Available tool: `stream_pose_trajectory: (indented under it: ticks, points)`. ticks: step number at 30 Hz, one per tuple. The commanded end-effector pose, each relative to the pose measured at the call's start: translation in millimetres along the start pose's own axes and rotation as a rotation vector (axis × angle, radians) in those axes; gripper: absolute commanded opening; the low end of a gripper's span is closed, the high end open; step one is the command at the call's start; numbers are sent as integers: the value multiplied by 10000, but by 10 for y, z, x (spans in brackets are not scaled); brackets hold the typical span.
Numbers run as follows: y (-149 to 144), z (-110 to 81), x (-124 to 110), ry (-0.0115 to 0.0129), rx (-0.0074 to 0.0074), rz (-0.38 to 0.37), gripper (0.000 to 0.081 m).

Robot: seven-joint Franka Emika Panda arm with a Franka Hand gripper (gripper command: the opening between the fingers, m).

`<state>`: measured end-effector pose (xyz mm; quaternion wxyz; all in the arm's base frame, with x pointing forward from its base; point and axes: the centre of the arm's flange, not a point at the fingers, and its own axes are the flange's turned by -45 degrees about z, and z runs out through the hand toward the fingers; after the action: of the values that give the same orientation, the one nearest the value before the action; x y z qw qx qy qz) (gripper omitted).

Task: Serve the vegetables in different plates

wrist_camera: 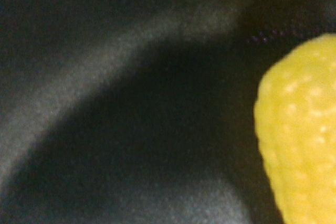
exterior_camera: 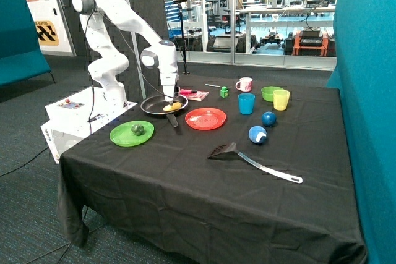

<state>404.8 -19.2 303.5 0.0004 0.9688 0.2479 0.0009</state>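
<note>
The dark green roundish vegetable [exterior_camera: 137, 129] lies on the bright green plate [exterior_camera: 124, 137] near the table's corner by the robot base. The pale yellow oblong vegetable [exterior_camera: 172, 107] lies in the black frying pan [exterior_camera: 153, 107]; in the wrist view it [wrist_camera: 302, 140] fills one side very close, against the pan's dark wall [wrist_camera: 105, 87]. The red-orange plate [exterior_camera: 206, 119] sits beside the pan with nothing on it. My gripper [exterior_camera: 169, 100] is lowered into the pan right at the yellow vegetable; whether it grips it does not show.
A black spatula [exterior_camera: 247, 159] lies toward the table's front. Two blue balls [exterior_camera: 262, 127], a blue cup [exterior_camera: 246, 103], a yellow cup [exterior_camera: 281, 99], a green bowl [exterior_camera: 268, 92], a pink mug [exterior_camera: 245, 84] and a small green cube [exterior_camera: 224, 92] stand at the back.
</note>
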Motion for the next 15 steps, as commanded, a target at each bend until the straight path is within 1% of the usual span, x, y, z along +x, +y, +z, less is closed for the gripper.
stream_pose_trajectory:
  ticks: [1, 10, 15]
  points:
    - [15, 44, 56, -14, 13, 24, 525]
    - [105, 79, 69, -14, 13, 184, 522]
    - [111, 140, 83, -14, 13, 207, 519]
